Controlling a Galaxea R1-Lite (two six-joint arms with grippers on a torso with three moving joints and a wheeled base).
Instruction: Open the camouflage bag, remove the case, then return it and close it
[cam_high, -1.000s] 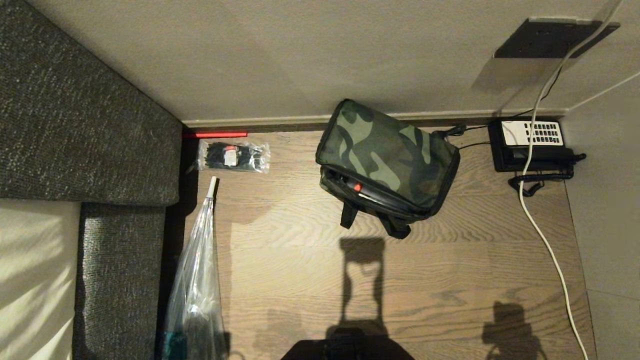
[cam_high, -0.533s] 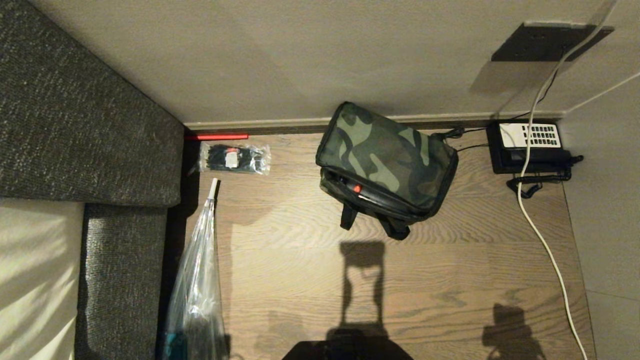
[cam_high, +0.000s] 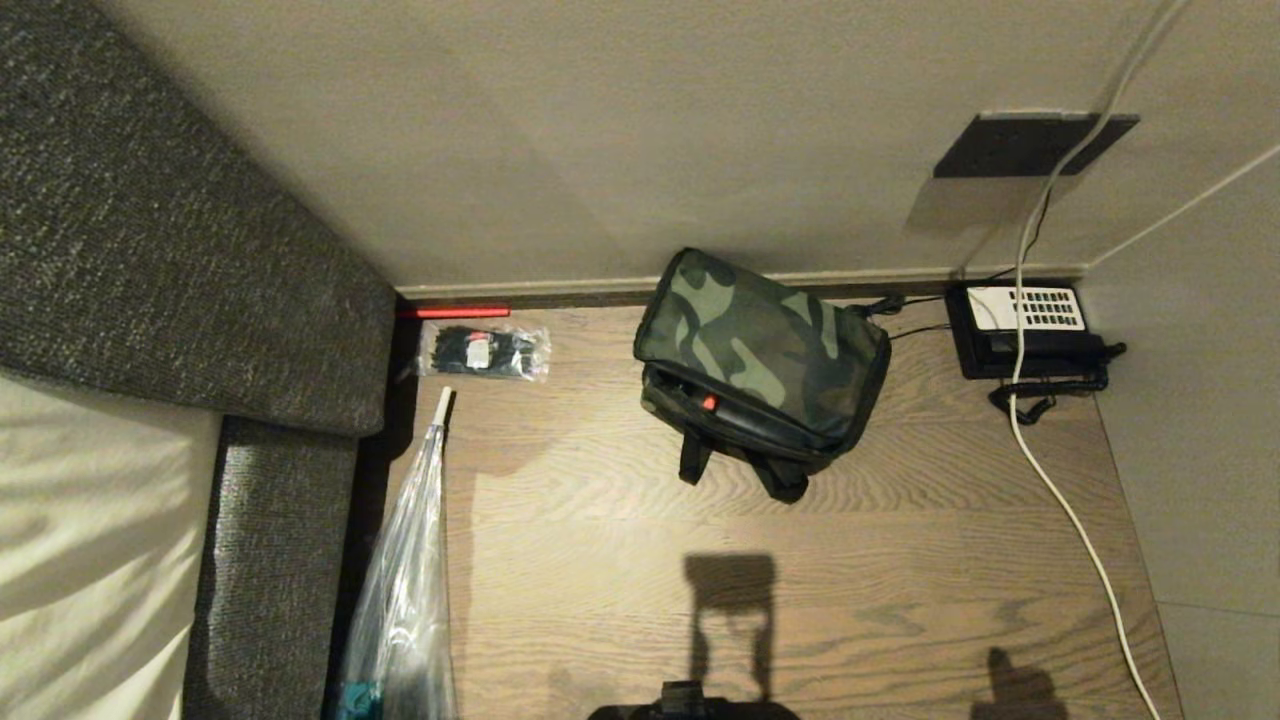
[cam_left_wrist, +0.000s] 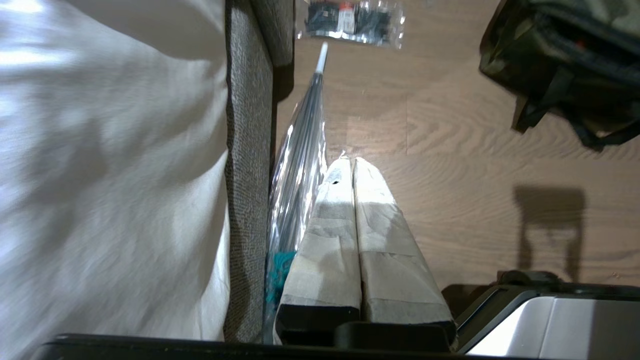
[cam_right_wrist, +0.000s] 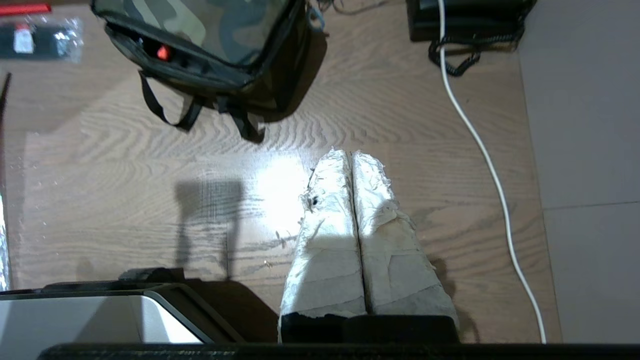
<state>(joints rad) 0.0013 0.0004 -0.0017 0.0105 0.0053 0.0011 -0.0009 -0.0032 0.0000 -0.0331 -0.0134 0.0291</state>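
Wood floor (cam_high: 600, 560) in a corner, sofa (cam_high: 180, 270) on the left; the bag (cam_high: 765, 345) sits near the skirting, closed or nearly so, case not clearly seen; phone (cam_high: 1020, 320) and its white cable (cam_high: 1060, 490) lie close by, liable to snag an arm; both grippers, left (cam_left_wrist: 354, 165) and right (cam_right_wrist: 351, 157), hang pressed together, well short of the bag; no writing is readable.

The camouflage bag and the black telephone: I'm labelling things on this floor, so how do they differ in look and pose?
The camouflage bag is soft green-patterned fabric; the telephone is hard black with a white keypad panel. The bag stands skewed to the wall, straps trailing forward; the telephone lies flat and square in the corner, a white cable crossing it. Both sit on the wooden floor by the wall.
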